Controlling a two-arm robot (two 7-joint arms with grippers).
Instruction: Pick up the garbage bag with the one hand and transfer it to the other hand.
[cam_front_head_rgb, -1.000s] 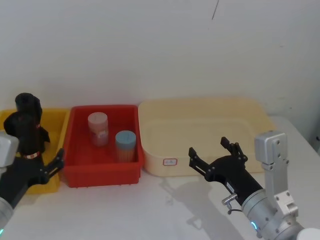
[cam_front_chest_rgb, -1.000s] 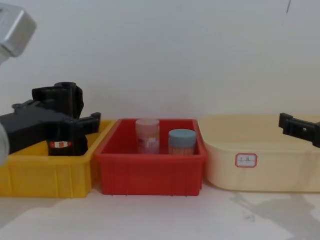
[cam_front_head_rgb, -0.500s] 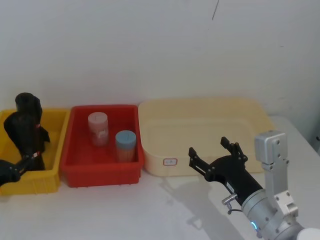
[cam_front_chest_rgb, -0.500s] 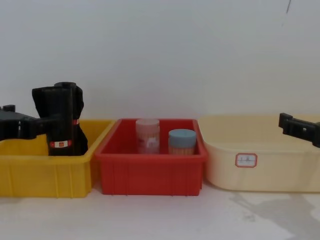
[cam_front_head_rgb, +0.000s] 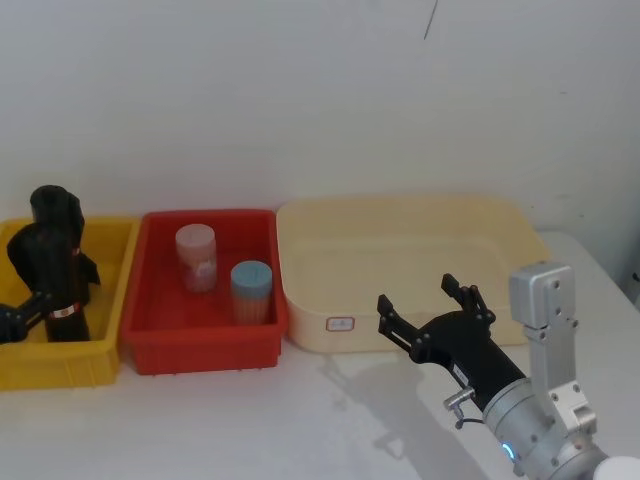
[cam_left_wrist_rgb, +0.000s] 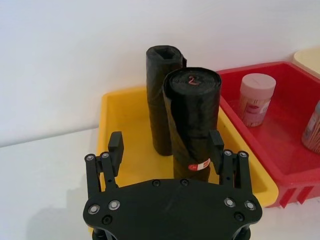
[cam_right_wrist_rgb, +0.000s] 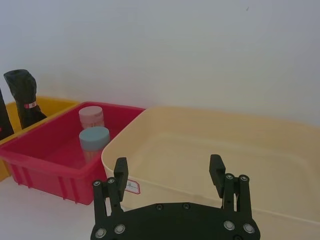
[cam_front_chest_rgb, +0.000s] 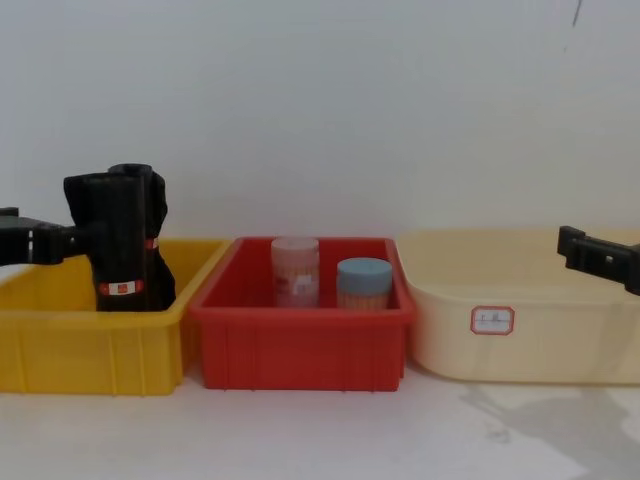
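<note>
The garbage bag (cam_left_wrist_rgb: 191, 120), a thick black roll with a red-and-white label band, stands upright in the yellow bin (cam_left_wrist_rgb: 120, 105); it also shows as the garbage bag (cam_front_head_rgb: 52, 285) and the garbage bag (cam_front_chest_rgb: 118, 245). My left gripper (cam_left_wrist_rgb: 166, 146) is open just short of the roll, which lines up nearer one finger. One left finger (cam_front_head_rgb: 22, 317) reaches in beside the roll's label. My right gripper (cam_front_head_rgb: 417, 295) hovers open and empty in front of the cream bin (cam_front_head_rgb: 400, 215), seen too as the right gripper (cam_right_wrist_rgb: 169, 167).
A slimmer black roll (cam_left_wrist_rgb: 161, 95) stands right behind the thick one. The red bin (cam_front_head_rgb: 160, 345) holds a pink-lidded jar (cam_front_head_rgb: 196, 256) and a blue-lidded jar (cam_front_head_rgb: 251, 290). White table lies in front of the bins, and a wall behind them.
My left gripper has drawn back to the left, but is still close to the roll. The roll stays standing in the bin. The right arm has not moved.
</note>
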